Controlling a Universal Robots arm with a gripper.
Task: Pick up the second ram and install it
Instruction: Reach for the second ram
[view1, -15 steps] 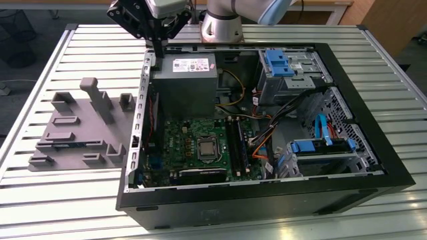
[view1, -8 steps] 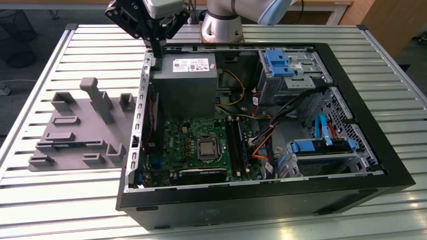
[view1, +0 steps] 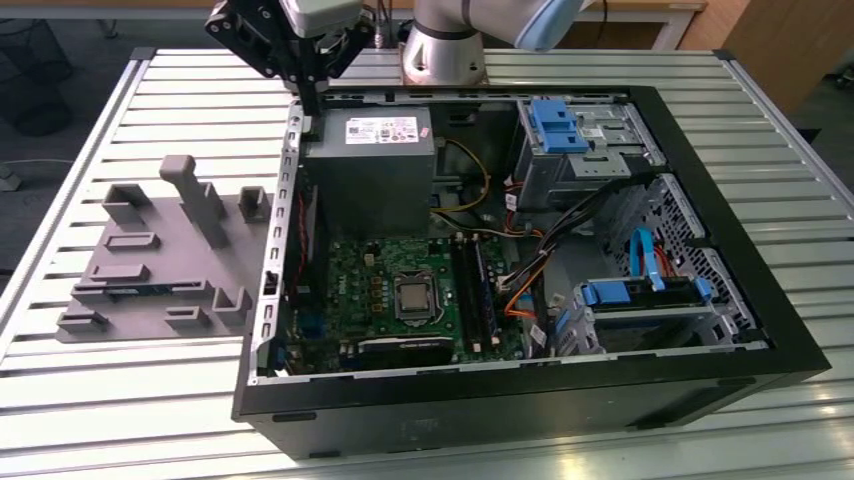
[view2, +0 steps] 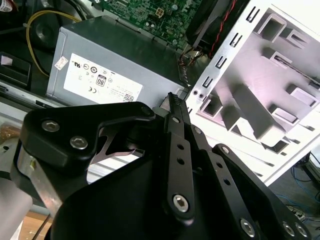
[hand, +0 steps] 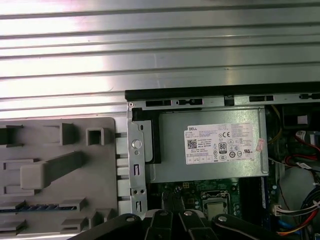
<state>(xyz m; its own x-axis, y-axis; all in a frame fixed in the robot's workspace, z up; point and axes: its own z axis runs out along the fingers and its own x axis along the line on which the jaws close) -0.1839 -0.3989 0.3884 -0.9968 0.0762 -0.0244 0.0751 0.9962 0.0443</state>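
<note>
The second ram (view1: 131, 291) is a thin blue-green stick lying in a slot of the grey holder block (view1: 160, 250) on the exterior view's left, beside the open computer case. The first wrist view shows the ram (hand: 37, 206) as a blue strip in that holder. My gripper (view1: 310, 104) hangs above the case's far left corner, over the power supply (view1: 370, 165), well away from the ram. Its black fingers (view2: 173, 107) lie together with nothing between them. The green motherboard (view1: 400, 290) with its long memory slots (view1: 475, 290) lies low in the case.
The black case wall (view1: 534, 395) rims the motherboard. Drive cages with blue clips (view1: 561, 130) and orange and yellow cables (view1: 521, 285) fill the exterior view's right side. The slatted metal table (view1: 134, 400) surrounds the case. Grey posts (view1: 194, 200) stand up from the holder.
</note>
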